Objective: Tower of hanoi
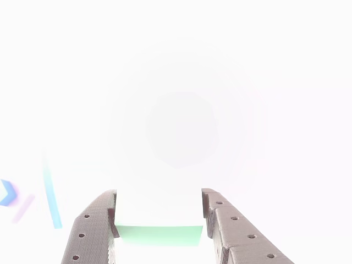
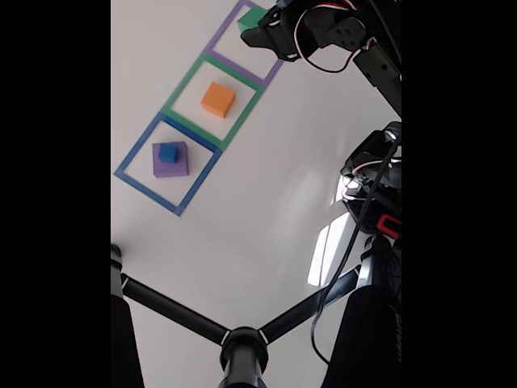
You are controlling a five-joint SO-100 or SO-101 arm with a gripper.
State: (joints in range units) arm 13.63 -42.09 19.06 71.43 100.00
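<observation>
While the other view is almost wholly washed out to white, two dark grey fingers (image 1: 93, 231) rise from its bottom edge with a wide gap between them; whether the gripper (image 1: 158, 212) fingers touch the pale green block (image 1: 159, 235) that shows low in that gap cannot be told from the glare; a faint blue tape line (image 1: 51, 198) runs at the left of that view.

Fixed view: white table (image 2: 266, 162) with three taped squares in a diagonal row; blue square (image 2: 168, 164) lowest and leftmost, green square (image 2: 215, 100) in the middle, purple square (image 2: 252, 39) at the top; purple block (image 2: 170, 162) sits inside the blue square with a smaller blue block (image 2: 168, 152) stacked on it; orange block (image 2: 218, 99) sits alone inside the green square; green block (image 2: 251, 19) is over the purple square's top corner, partly covered by the gripper (image 2: 260, 31), which is right over it; arm (image 2: 339, 36) reaches in from the upper right with wires looping off it; black tripod legs (image 2: 242, 339) cross the bottom of the frame.
</observation>
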